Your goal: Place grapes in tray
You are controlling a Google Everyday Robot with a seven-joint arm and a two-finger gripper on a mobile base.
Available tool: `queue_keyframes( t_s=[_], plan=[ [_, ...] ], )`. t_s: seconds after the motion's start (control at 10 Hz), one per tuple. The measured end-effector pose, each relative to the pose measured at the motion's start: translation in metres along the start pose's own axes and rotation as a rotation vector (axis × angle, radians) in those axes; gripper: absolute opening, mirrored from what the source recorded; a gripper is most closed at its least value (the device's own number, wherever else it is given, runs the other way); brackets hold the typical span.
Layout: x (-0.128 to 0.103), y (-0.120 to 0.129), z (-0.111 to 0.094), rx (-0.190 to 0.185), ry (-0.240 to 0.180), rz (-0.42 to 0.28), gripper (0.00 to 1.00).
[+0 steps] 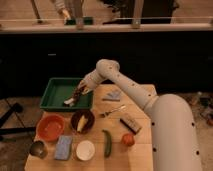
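Gripper [75, 98] sits low over the tray [54, 91], centre-left of frame; can't tell its state. Grapes [79, 93] look carried there. Release low, inside the rim.

The gripper [78, 93] hangs over the right part of the shallow green plastic tray [56, 93]. A small dark purple-red bunch of grapes [77, 93] sits at it.
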Motion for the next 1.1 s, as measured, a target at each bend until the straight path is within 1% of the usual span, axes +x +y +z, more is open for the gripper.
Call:
queue_keyframes(
  t_s=[0.3,0.5,0.6,0.7,0.8,0.9,1.1],
  plan=[
    [0.009,0.011,0.015,-0.025,-0.02,0.026,0.0],
    [0.011,0.014,0.021,-0.044,-0.035,0.036,0.0],
    [0.01,0.013,0.023,-0.047,-0.039,0.035,0.0],
    [0.01,0.013,0.023,-0.047,-0.038,0.035,0.03],
    [0.011,0.014,0.022,-0.047,-0.037,0.036,0.1],
    [0.012,0.014,0.021,-0.046,-0.037,0.038,0.22],
    [0.011,0.014,0.022,-0.047,-0.038,0.036,0.39]
  ],
)
